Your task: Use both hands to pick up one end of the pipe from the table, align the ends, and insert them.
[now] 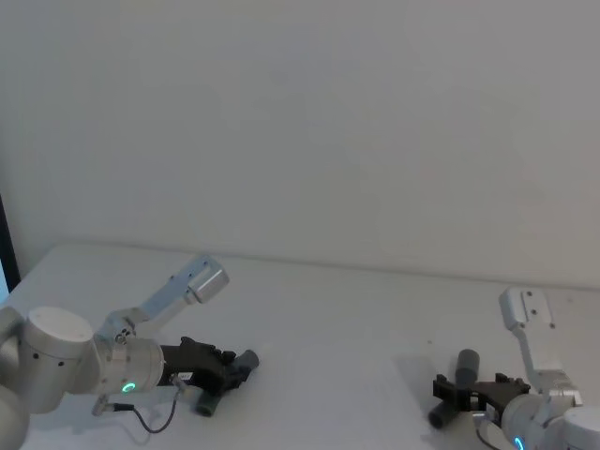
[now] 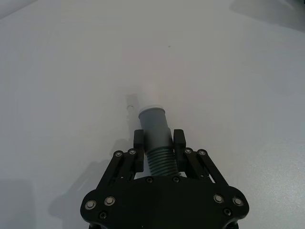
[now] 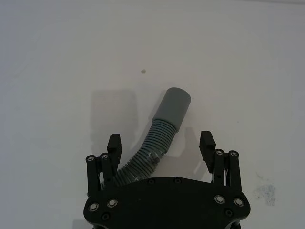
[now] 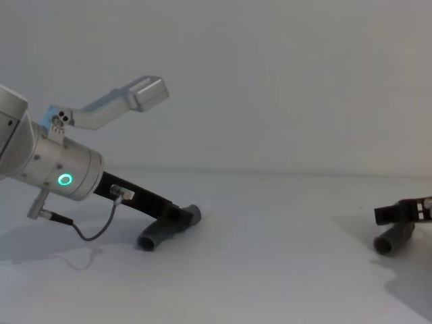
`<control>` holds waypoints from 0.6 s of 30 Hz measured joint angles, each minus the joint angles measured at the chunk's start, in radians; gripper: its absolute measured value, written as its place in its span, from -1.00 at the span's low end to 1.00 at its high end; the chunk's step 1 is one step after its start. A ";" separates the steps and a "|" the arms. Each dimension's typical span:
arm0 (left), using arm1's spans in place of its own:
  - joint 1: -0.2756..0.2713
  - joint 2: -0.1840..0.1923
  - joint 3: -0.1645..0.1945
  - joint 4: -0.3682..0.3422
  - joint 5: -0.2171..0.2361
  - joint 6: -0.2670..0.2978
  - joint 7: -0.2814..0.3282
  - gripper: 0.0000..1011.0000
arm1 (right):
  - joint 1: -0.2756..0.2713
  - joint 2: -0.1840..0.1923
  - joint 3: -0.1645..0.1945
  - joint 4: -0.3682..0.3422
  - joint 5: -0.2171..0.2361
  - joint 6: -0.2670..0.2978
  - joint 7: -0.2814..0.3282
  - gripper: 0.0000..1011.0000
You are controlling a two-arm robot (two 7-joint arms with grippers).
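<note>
Here, left gripper (image 2: 159,139) clamped on white-tipped pipe piece (image 2: 153,121), right gripper (image 3: 160,140) wide open astride socket piece (image 3: 172,107).

Open table (image 1: 347,323) between pipe pieces (image 1: 247,360)

Plain pale wall (image 1: 328,122) in background; dark strip (image 1: 4,246) at left edge.

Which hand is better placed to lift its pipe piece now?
Left: the black left hand clamps the white-tipped ribbed grey pipe piece; the right hand stands open around the grey-collared piece.
</note>
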 joint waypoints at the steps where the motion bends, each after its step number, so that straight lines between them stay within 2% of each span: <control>1: 0.000 0.000 0.000 0.000 0.000 0.000 0.000 -0.35 | 0.000 -0.001 0.001 -0.001 0.000 0.004 0.000 0.98; 9: 0.000 0.000 0.000 0.000 0.000 0.000 0.000 -0.35 | -0.004 -0.008 0.006 -0.004 -0.002 0.018 0.000 0.98; 13: 0.000 0.000 0.000 0.000 0.000 0.000 0.000 -0.35 | -0.005 -0.010 0.007 -0.006 -0.003 0.020 0.000 0.90; 16: 0.000 0.000 0.000 0.000 0.000 0.000 0.000 -0.35 | -0.006 -0.011 0.007 -0.007 -0.004 0.022 0.000 0.77; 18: 0.000 0.000 0.000 0.000 0.000 0.000 0.000 -0.35 | -0.007 -0.012 0.008 -0.007 -0.005 0.023 0.001 0.59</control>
